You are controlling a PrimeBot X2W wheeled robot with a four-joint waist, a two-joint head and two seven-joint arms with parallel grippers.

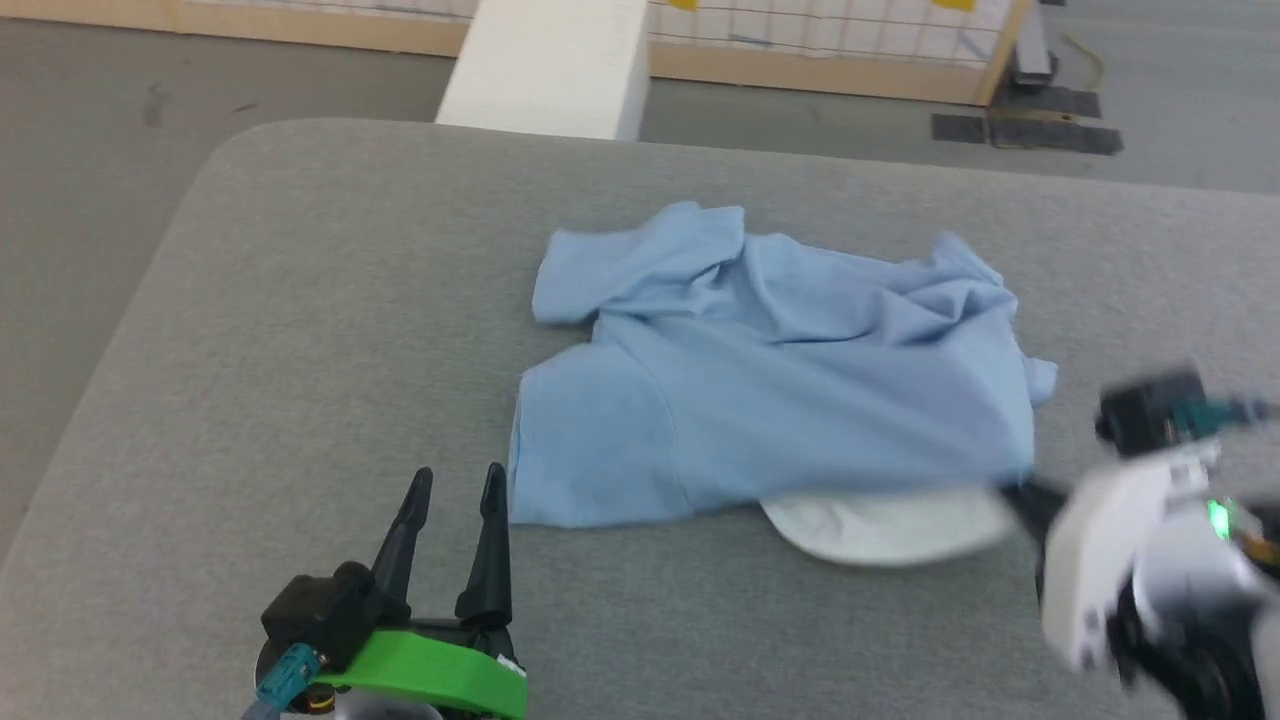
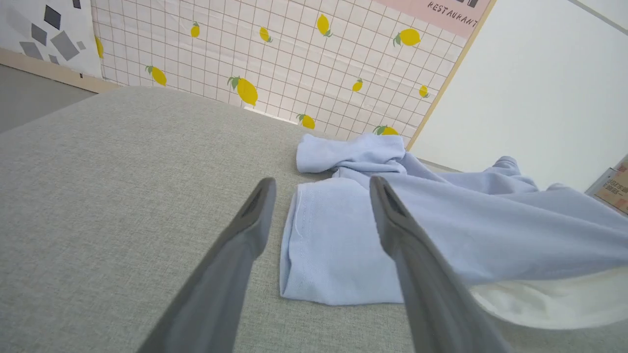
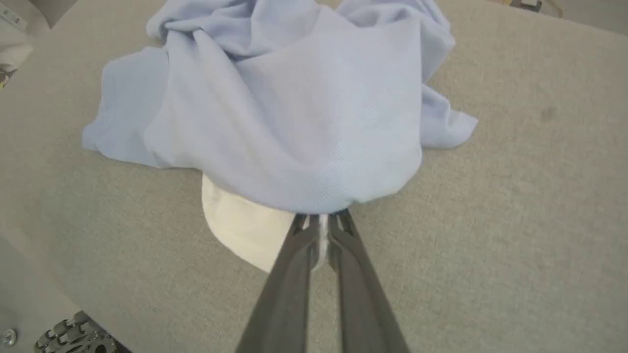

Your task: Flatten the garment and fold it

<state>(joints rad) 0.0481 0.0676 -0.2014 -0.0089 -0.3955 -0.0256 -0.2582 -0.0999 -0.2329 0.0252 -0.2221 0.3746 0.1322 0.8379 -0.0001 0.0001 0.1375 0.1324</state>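
Pinching the near right edge of the garment (image 1: 770, 390), the right gripper (image 3: 321, 223) has its two dark fingers closed tight on the fabric, right where the blue meets the white inner panel (image 1: 880, 525). The shirt lies crumpled in the middle of the grey padded table (image 1: 300, 350), bunched into folds along its far side and flatter towards us. Over on the left, the left gripper (image 1: 458, 475) hangs just beside the shirt's near left corner, fingers spread wide, holding nothing and touching nothing. Now the danger: that right-hand bite looks thin, only the very edge, so a firm tug could let the knit slip free. I can't tell whether the white layer is caught too; if only the blue is held, a pull would peel the layers apart instead of spreading them. And with one side gripped, the whole heap may simply slide across the table.
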